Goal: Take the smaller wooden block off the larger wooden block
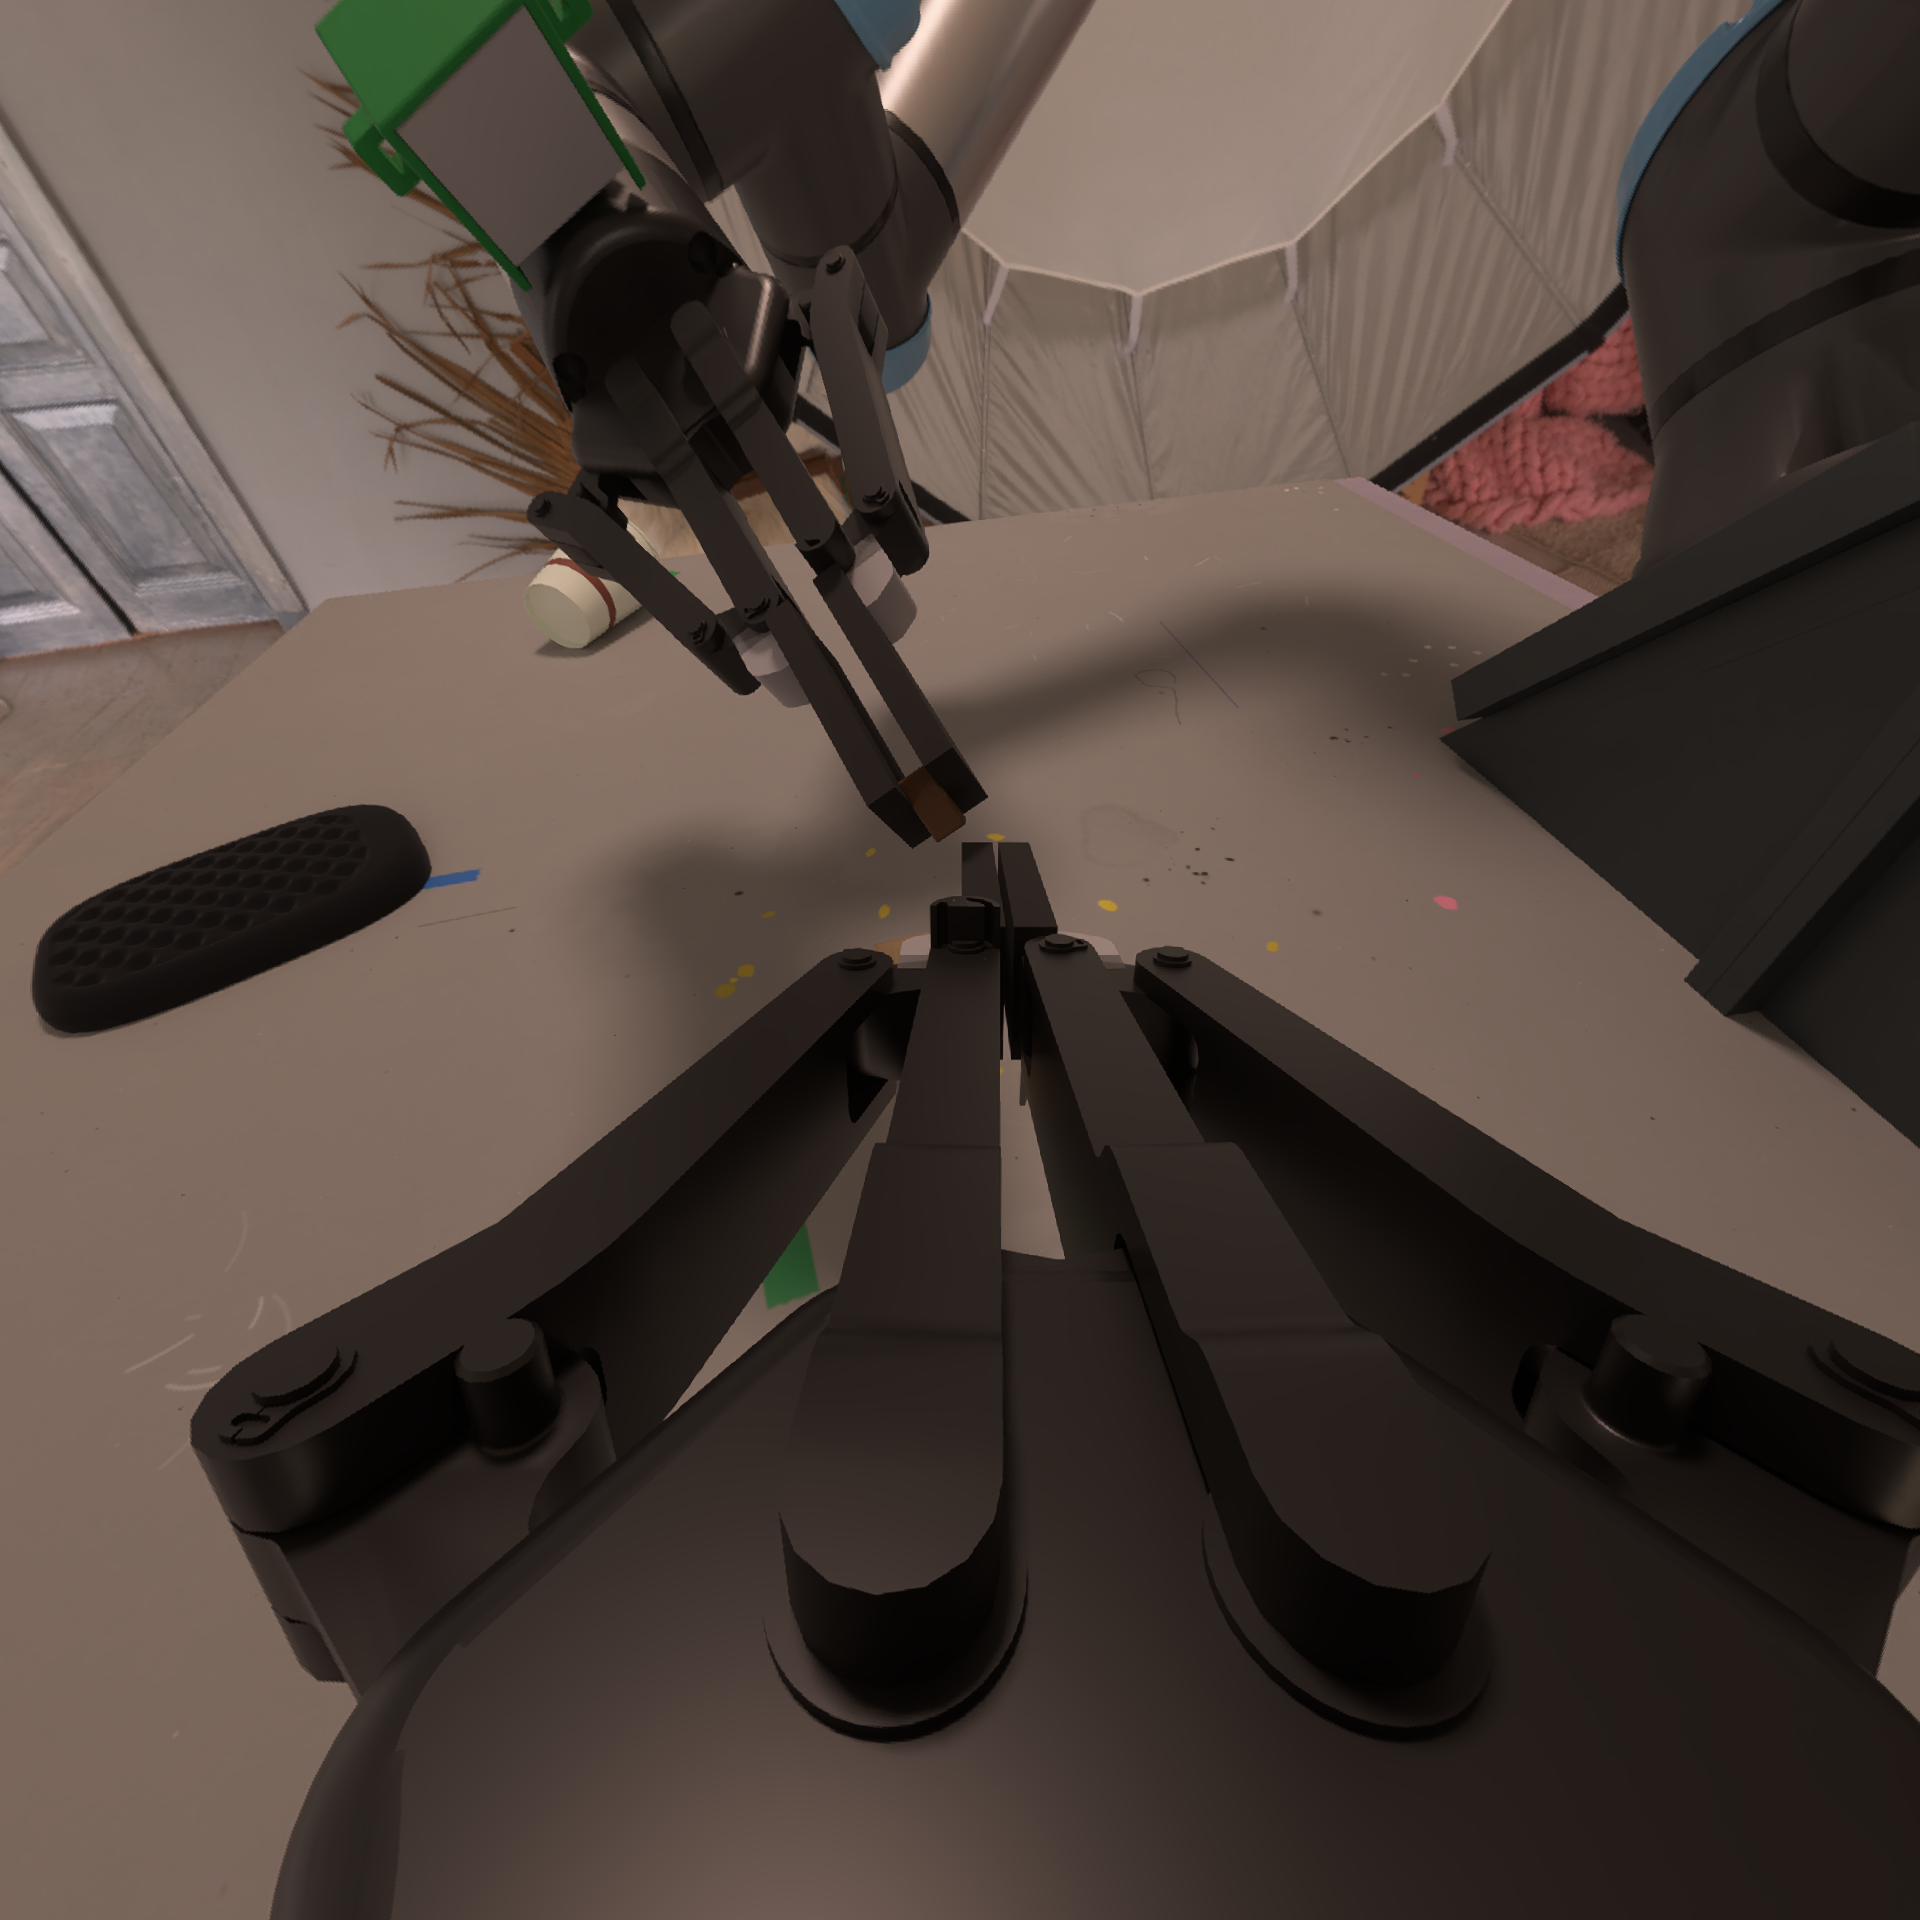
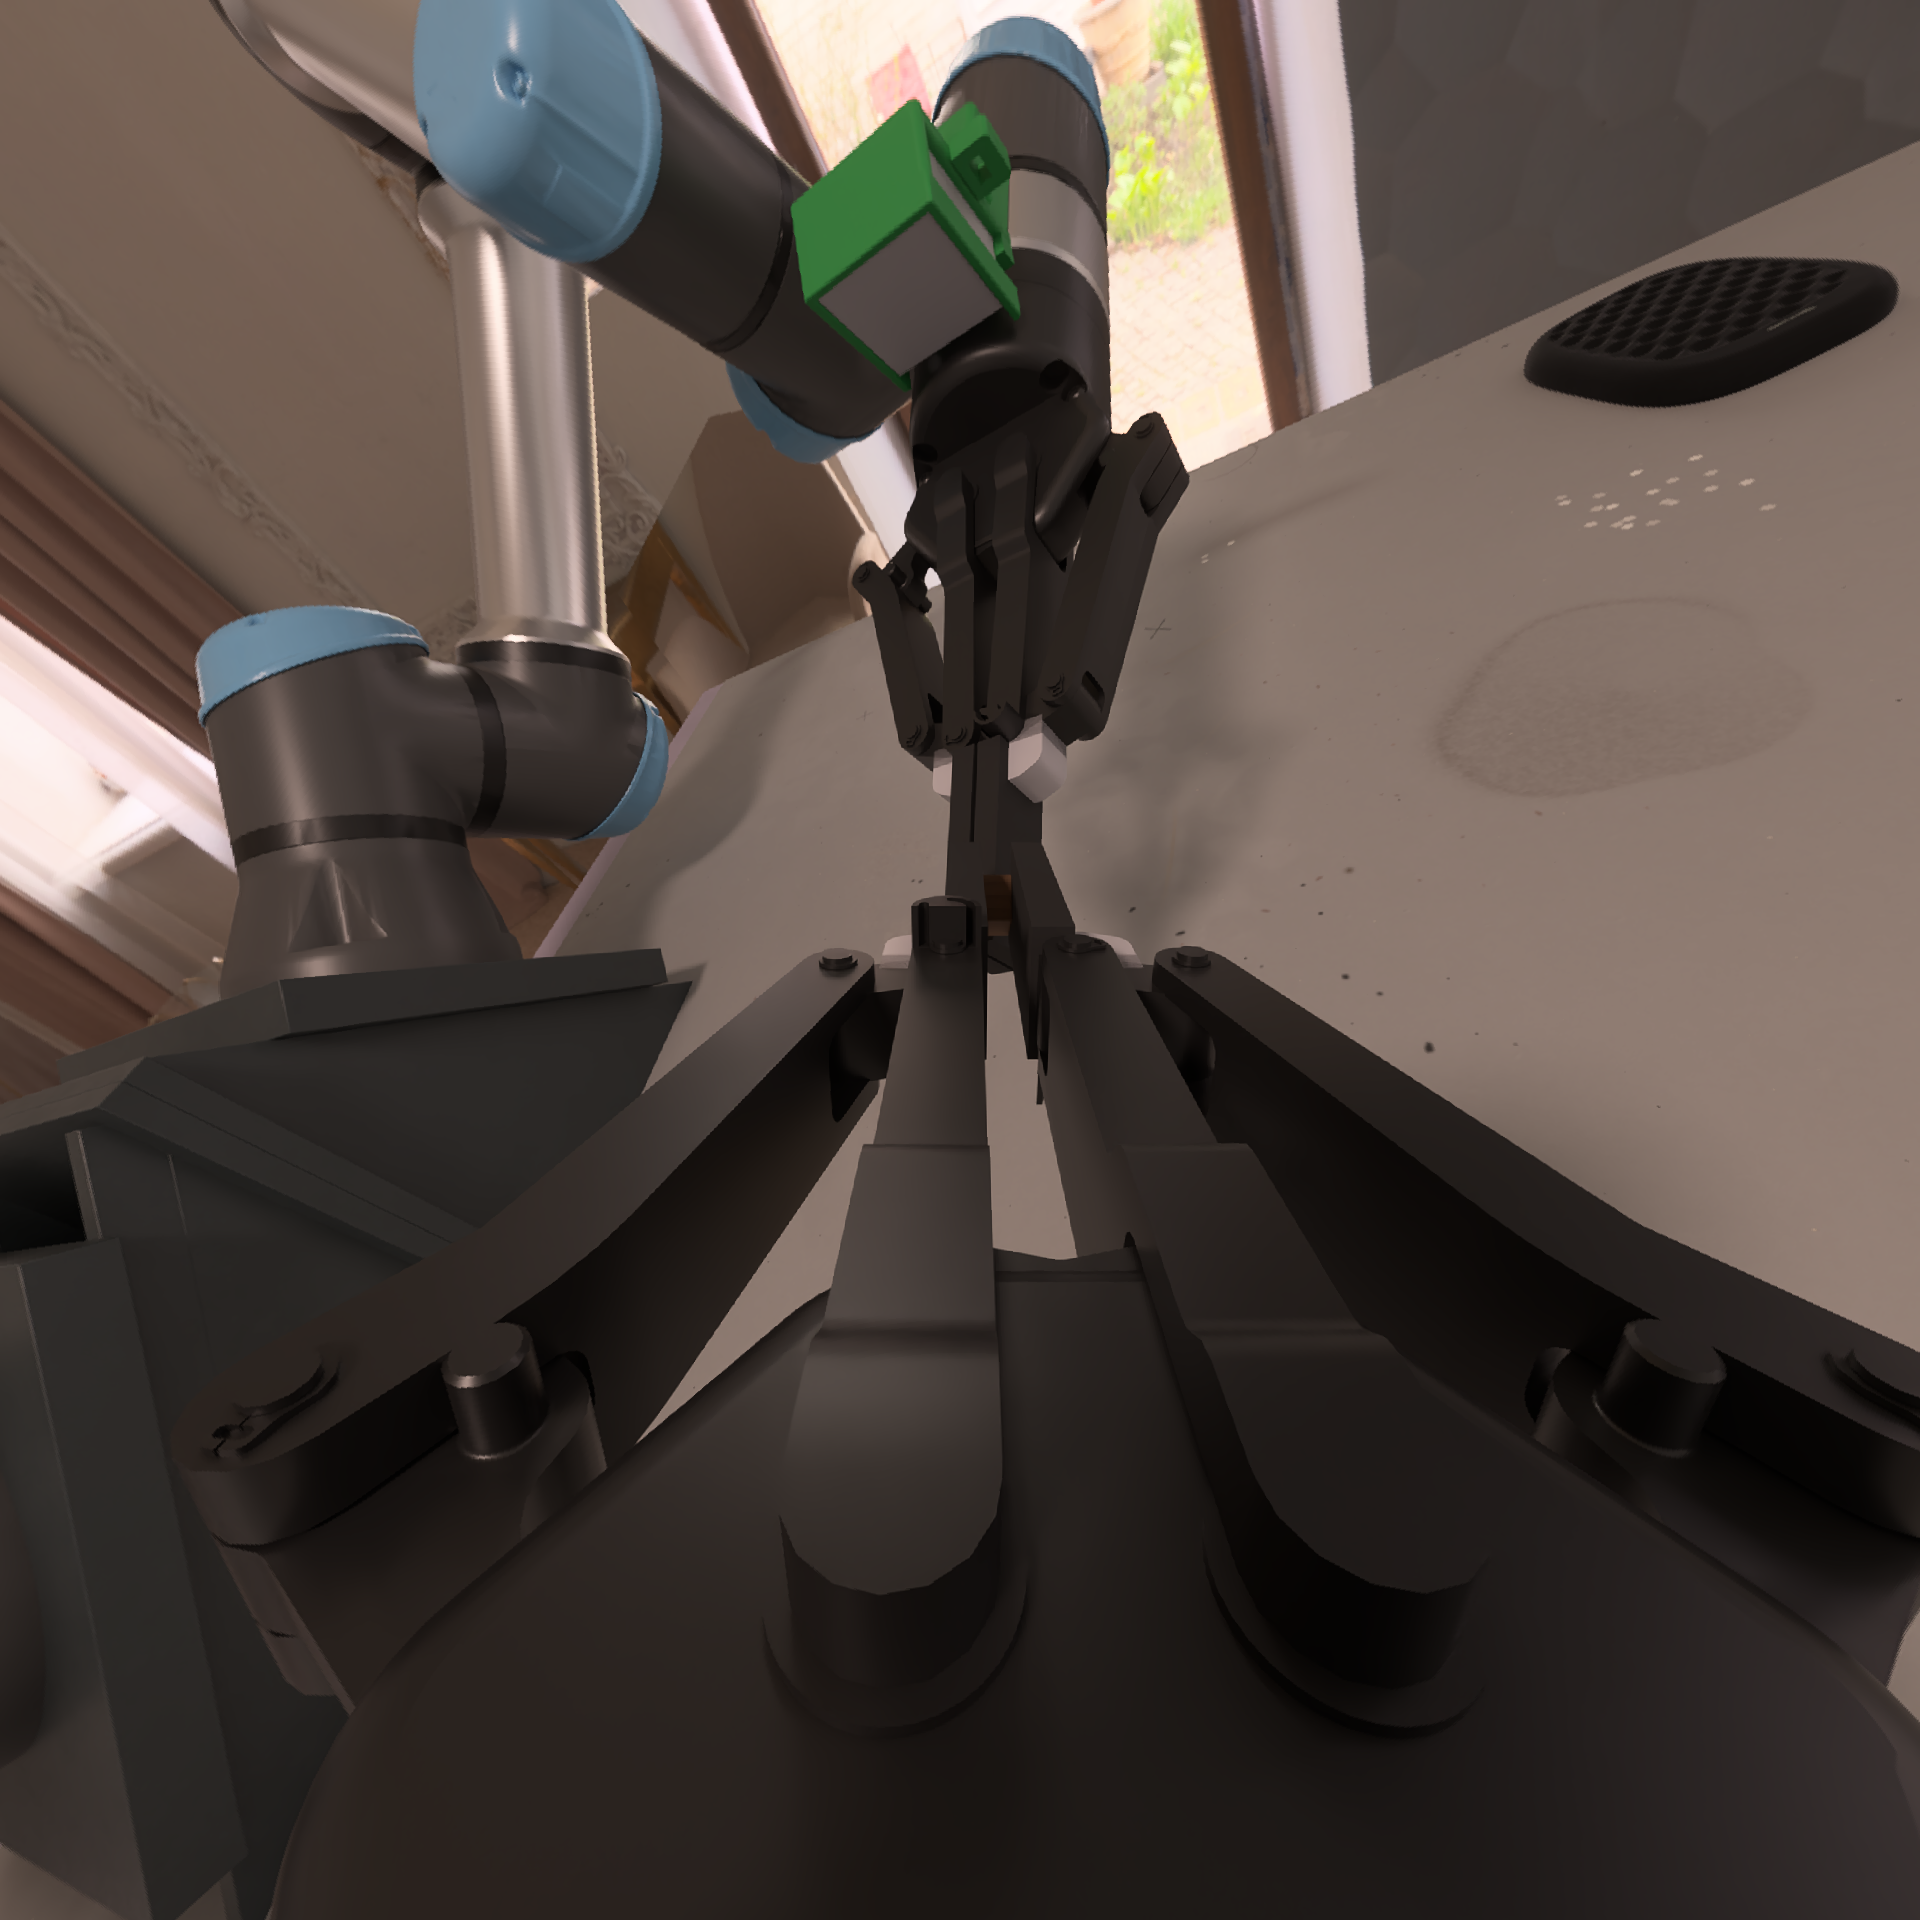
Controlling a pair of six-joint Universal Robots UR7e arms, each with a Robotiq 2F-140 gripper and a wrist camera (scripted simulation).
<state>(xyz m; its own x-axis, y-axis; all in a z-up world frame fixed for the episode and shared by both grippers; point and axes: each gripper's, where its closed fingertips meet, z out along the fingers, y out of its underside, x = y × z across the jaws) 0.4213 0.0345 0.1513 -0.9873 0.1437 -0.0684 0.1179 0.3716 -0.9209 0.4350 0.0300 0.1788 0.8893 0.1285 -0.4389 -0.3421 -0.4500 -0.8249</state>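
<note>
In the left wrist view, my right gripper reaches down from the upper left and is shut on a small brown wooden block held a little above the grey table. My left gripper is shut, its tips just below and right of that block, with nothing showing between its fingers. In the right wrist view, my right gripper shows a sliver of the brown block between its fingers. The left gripper comes down from above and nearly meets it. The larger block is not clearly visible.
A black perforated oval pad lies at the table's left and also shows in the right wrist view. A paper cup lies on its side at the far edge. Dark arm mounts stand on the table.
</note>
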